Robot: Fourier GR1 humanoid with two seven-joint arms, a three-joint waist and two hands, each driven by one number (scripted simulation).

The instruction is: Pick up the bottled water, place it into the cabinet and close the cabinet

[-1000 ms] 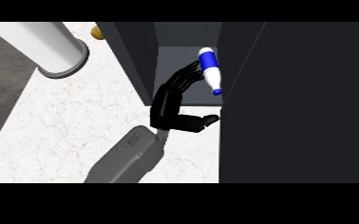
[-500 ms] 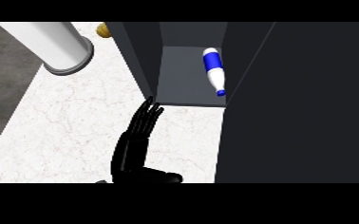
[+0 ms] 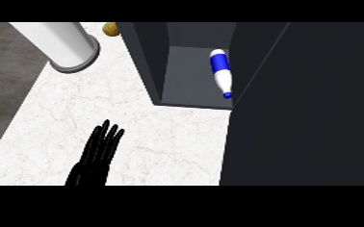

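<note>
The bottled water (image 3: 221,72) is seen lying on its side on the floor of the open cabinet (image 3: 192,84), cap end toward the front, close to the right wall. It is found at about two o'clock from the one visible hand (image 3: 98,156), well apart from it. That hand is held flat over the white desk (image 3: 149,125), fingers straight, nothing grasped (which hand it is cannot be told). Its wrist is cut off at the lower edge. At eleven o'clock a white cylinder (image 3: 65,45) is cropped.
</note>
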